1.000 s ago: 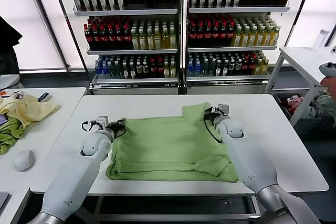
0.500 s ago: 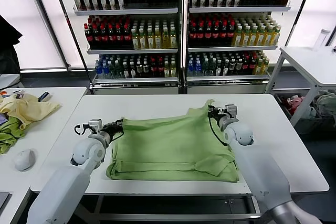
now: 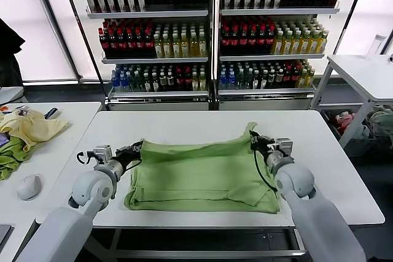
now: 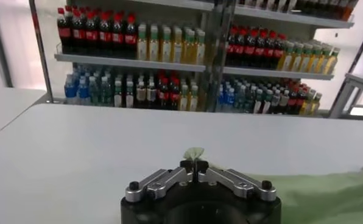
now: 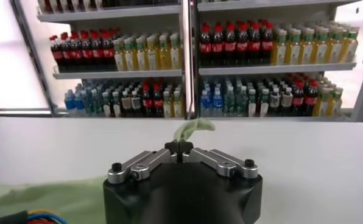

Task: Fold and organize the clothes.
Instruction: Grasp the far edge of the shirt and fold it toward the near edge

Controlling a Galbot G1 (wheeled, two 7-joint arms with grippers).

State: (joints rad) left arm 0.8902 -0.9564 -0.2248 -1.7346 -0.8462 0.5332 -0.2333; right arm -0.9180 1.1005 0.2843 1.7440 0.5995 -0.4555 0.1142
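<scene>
Green shirt sits mid-table in the head view, partly folded: near hem doubled into a thick band along the front edge, far edge lifted off the surface and stretched between both arms. Left gripper has the far left corner, right gripper has the far right corner, which stands up in a small peak. I read this as mid-fold, far edge being carried toward me over the body of the shirt. Sleeves look tucked in already, can't confirm from here. Side table to my left has a pale yellow cloth, a darker green cloth and a mouse; none of it is in play. Drinks shelves behind.

Left wrist view: left gripper pinched fully together, a small tuft of green fabric sticking up between the tips. More shirt trails off to one side, low. Bare table beyond.

Right wrist view: right gripper also clamped tight, a leaf-shaped fold of green fabric poking out above the tips. Rest of the shirt drops away to the side.

Status: one fold in progress, grip solid both sides. Left to do, as I judge it: lay this edge down flat, release, at least one more fold across, then tidy the stack. No slipping visible at either pinch.
</scene>
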